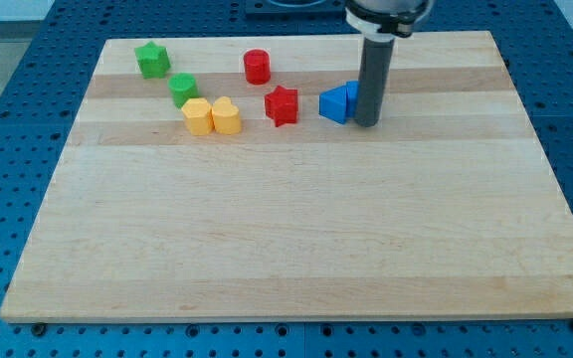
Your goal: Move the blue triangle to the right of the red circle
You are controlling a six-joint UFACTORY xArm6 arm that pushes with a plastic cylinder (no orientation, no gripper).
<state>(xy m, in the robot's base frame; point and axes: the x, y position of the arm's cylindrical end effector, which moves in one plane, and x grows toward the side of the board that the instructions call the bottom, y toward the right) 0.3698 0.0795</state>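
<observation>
Wooden board (296, 239), my tip (367, 123) touching blue triangle (336, 103), right of red circle (257, 67); no claw.

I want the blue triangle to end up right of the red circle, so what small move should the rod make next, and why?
Probably bring my tip round to the view's bottom side of the blue triangle, then push toward the view's top. My tip now stands against the triangle's right side, so pushing from here would slide it left toward the red star. The red circle lies up and left.
</observation>
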